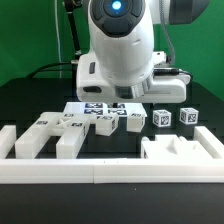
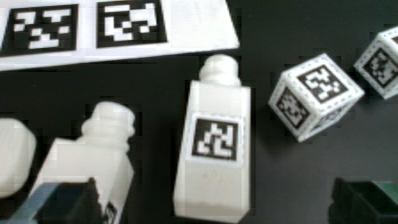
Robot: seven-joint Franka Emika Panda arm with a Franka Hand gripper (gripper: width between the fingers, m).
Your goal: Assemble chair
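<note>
black tabletop under a green backdrop, white border rails along the near edge. the chair parts lie flat in a loose row by the marker board — bars toward the exterior view's left, a tagged cube and a second cube toward its right. the long bar beside the cubes lies tag up, its long axis running from the gripper to the board, rounded peg end pointing at the board. the gripper hovers above it, jaws spread wide — holding nothing.
</note>
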